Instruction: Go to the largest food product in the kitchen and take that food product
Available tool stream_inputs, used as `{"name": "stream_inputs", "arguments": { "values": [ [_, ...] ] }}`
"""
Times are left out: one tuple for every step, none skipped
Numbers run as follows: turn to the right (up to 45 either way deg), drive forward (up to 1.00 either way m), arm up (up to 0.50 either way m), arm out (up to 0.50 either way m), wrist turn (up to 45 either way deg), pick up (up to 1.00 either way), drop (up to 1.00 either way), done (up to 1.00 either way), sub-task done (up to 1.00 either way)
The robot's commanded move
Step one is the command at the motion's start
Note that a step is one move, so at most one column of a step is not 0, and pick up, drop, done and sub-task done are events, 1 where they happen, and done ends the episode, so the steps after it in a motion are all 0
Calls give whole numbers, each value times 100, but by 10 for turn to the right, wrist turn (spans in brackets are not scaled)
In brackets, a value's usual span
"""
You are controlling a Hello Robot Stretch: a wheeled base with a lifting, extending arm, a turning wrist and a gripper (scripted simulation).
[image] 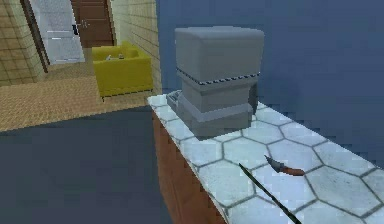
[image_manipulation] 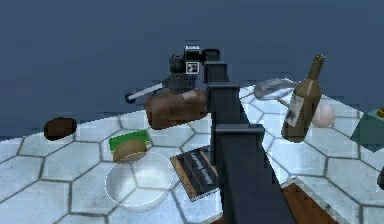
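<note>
Right now the brown loaf (image_manipulation: 176, 108) is at the hand (image_manipulation: 152, 92), lengthwise across the arm (image_manipulation: 236, 140); whether it's held, I cannot tell.

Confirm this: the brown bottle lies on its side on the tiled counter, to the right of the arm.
Not so. The arm side view shows the brown bottle standing, not lying on its side. It is on the tiled counter, to the right of the arm in that view.
</note>
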Motion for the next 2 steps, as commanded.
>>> {"name": "stream_inputs", "arguments": {
  "values": [
    [0,0,0,0,30,0,0,0,0],
    [0,0,-8,0,0,0,0,0,0]
  ]
}}
